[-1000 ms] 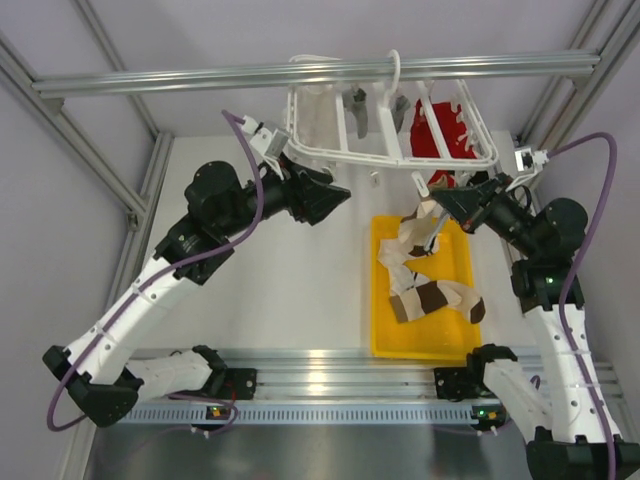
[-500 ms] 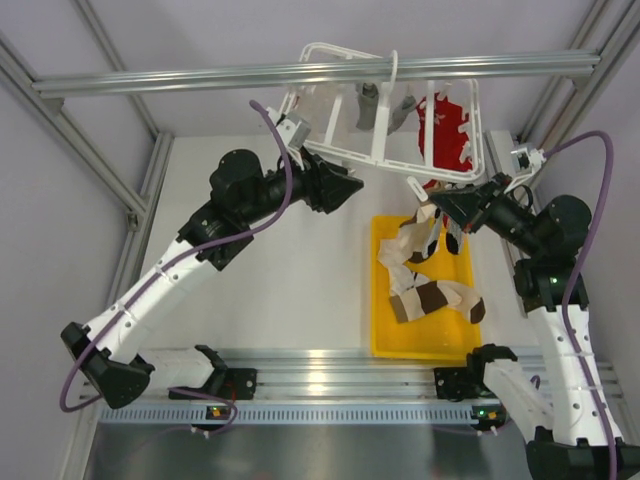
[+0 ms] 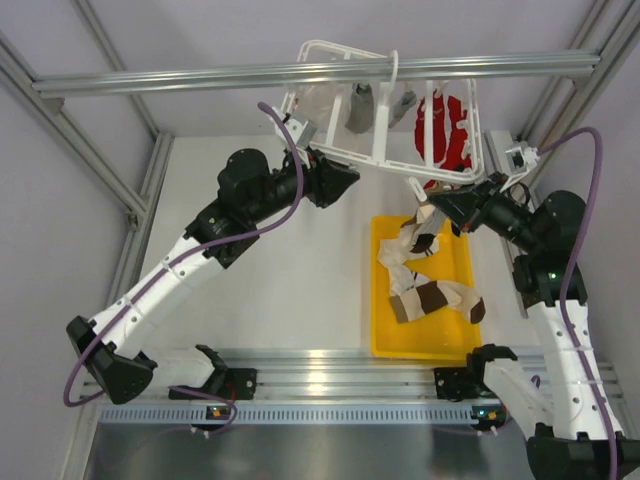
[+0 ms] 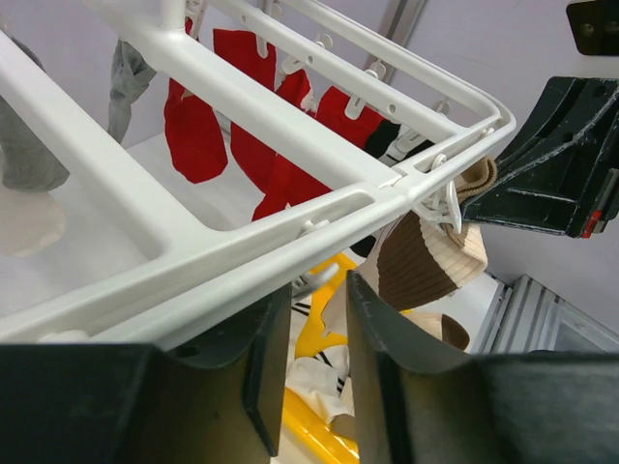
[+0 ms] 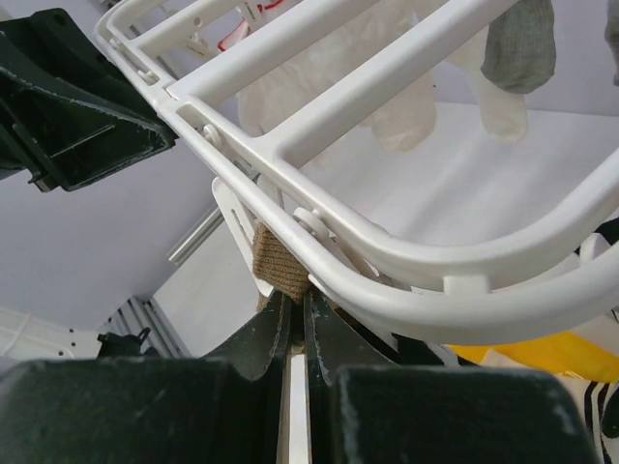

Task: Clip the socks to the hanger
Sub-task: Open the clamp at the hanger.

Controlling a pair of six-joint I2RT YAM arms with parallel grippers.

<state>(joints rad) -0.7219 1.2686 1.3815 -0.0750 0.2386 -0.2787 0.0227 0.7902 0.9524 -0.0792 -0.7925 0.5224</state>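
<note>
**White plastic hanger (image 5: 464,271), now tilted: one sock at the corner clip**

Item 1, hanger. It hangs by its hook from the overhead bar. Over the last second its near-left side has swung up and away, so the frame sits skewed, with its near-right corner turned towards my right arm.

Item 2, left pincer (image 3: 350,181). It has moved across to just under the near rail. The jaws have drawn in to about half their earlier gap. They stand apart and grasp nothing I can see, and the rail lies across their tops. I judge that this arm is steadying the frame.

Item 3, right pincer (image 5: 298,307). It is clenched on the beige cuff of the held sock (image 4: 421,266) and has barely moved. The cuff is pressed against a clip (image 4: 447,198) under the corner rail. I cannot tell whether the clip has bitten yet.

Item 4, remaining socks (image 3: 435,298). They lie heaped in the yellow tray (image 3: 385,335) on the counter (image 3: 290,280), unmoved.

Item 5, red socks (image 3: 445,130). They are pegged at the far right of the frame and are already hung.

Assessment: the tilt brings clip and cuff together, so the next clipping looks near. The tray socks are yet to do.
</note>
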